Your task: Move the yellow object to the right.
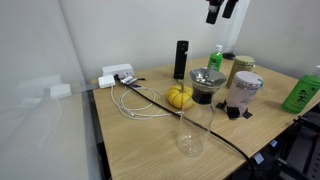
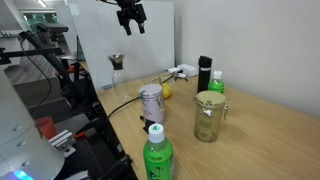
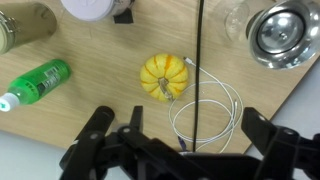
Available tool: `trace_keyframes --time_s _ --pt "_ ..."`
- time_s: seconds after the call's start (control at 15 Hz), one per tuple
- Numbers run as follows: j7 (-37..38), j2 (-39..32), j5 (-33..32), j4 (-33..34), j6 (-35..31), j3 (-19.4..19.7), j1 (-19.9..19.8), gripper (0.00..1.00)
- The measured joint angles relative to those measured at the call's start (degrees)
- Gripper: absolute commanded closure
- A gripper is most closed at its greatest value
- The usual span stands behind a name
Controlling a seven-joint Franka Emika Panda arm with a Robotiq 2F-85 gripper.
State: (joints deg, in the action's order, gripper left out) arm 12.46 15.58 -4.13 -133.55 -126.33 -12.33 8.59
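The yellow object is a small ribbed pumpkin-like thing. It sits on the wooden table in an exterior view (image 1: 179,96), is partly hidden behind a container in an exterior view (image 2: 166,91), and lies at mid-frame in the wrist view (image 3: 164,76). My gripper hangs high above the table in both exterior views (image 1: 222,12) (image 2: 131,24). In the wrist view its two fingers stand wide apart (image 3: 178,140) with nothing between them, well above the pumpkin.
A coiled white cable (image 3: 205,110) and a black cable (image 3: 199,50) lie next to the pumpkin. Around it stand a clear glass bottle (image 1: 192,128), a steel-lidded container (image 1: 207,84), green bottles (image 1: 301,92) (image 3: 35,84), a black bottle (image 1: 181,60) and a jar (image 2: 209,115).
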Motion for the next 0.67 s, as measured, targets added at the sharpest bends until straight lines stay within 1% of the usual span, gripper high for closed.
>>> trace_keyframes --time_s 0.13,0.2,0.47,0.6,0.67 --pt "0.3 -4.4 0.0 0.7 -3.8 0.0 -0.1 0.00" --pt "0.6 -6.9 0.0 1.4 -4.6 0.1 -0.2 0.00" --pt "3.1 -16.9 0.0 6.0 -3.1 0.6 -0.2 0.00" --pt "3.8 -19.6 0.0 8.1 -1.9 0.7 -0.2 0.00" --pt "3.9 -19.9 0.0 8.6 -1.4 0.7 -0.2 0.00"
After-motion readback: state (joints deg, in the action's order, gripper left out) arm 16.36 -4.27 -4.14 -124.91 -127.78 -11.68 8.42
